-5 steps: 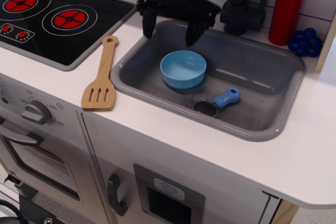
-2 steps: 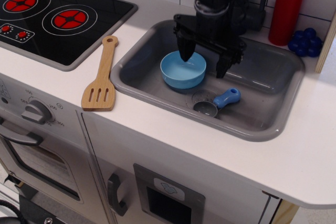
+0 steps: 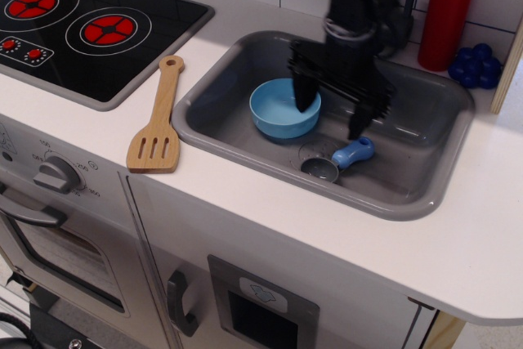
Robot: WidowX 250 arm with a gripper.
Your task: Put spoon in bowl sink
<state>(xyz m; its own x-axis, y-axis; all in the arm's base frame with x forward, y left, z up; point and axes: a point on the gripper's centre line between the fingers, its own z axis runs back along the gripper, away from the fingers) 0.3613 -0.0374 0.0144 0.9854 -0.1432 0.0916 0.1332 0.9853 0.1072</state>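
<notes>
The spoon (image 3: 337, 160) lies on the sink (image 3: 245, 132) floor, right of the bowl (image 3: 283, 107) — small, stiff, probably light. The gripper (image 3: 332, 119) hangs above it, jaws wide apart, holding nothing — the stubby blue handle looks the best hold.

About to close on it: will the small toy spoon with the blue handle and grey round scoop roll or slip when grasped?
The spoon lies flat on the grey plastic sink floor; its rounded handle may twist between the open gripper's fingers. It looks stiff and light, so a nudge could skid it.
</notes>
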